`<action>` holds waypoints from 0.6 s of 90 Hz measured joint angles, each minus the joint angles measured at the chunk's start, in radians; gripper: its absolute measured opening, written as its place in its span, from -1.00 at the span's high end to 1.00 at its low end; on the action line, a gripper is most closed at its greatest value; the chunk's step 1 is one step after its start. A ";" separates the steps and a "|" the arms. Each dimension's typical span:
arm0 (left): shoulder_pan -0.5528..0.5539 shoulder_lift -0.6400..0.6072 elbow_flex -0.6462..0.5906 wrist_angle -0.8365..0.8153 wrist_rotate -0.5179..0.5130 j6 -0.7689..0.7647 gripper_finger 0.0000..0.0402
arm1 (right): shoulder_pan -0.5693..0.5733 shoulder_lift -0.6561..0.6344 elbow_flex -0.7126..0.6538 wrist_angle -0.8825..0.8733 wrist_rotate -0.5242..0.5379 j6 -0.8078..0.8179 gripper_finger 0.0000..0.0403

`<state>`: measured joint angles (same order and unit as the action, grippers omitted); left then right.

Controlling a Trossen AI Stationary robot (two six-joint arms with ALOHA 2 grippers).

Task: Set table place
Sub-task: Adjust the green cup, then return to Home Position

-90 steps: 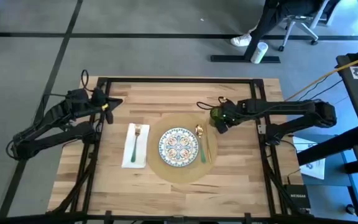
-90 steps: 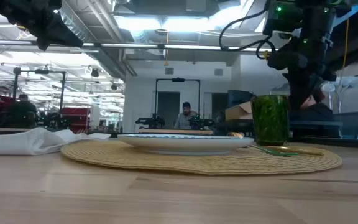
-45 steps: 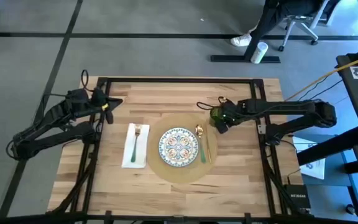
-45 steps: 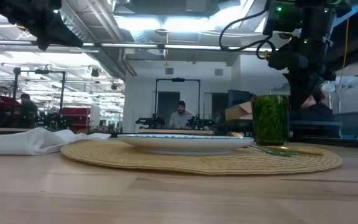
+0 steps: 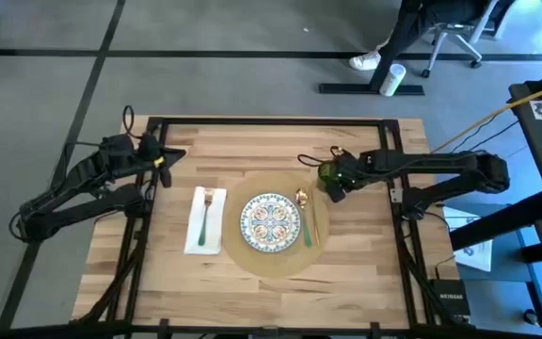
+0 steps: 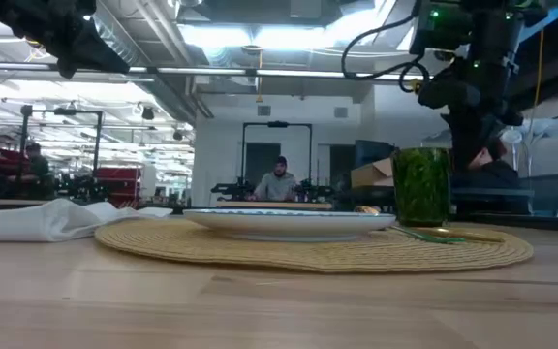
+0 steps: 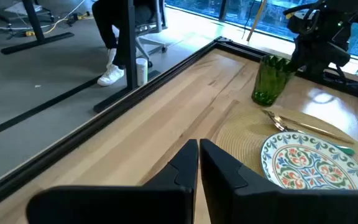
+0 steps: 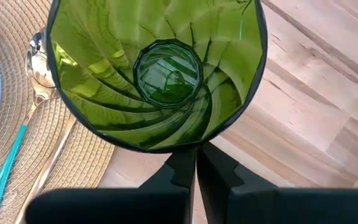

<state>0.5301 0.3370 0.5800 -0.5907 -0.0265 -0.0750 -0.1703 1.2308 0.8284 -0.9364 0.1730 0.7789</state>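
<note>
The right hand (image 5: pixel 335 179) hangs directly over one ribbed green glass (image 6: pixel 420 185) by the surface's (image 5: pixel 252 141) far right edge; its fingers meet beside the rim, closed on nothing. The left hand (image 5: pixel 165 158), also closed, waits at the far left edge. One woven round placemat (image 5: pixel 248 256) lies mid-surface, carrying one patterned plate (image 5: pixel 269 222), a spoon and a knife. One fork rests on one white napkin (image 5: pixel 204 241). Only the right wrist view shows the glass's fluted interior.

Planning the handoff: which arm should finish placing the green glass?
Right. Its hand is directly over the glass by the placemat; the left hand sits shut at the far table corner.
</note>
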 joint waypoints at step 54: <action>0.000 -0.003 0.000 0.057 0.070 0.005 1.00 | 0.169 -0.196 0.000 0.005 0.059 -0.060 1.00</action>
<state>0.5297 0.3340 0.5800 -0.5339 0.0437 -0.0695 -0.0016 1.0350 0.8284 -0.9311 0.2319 0.7188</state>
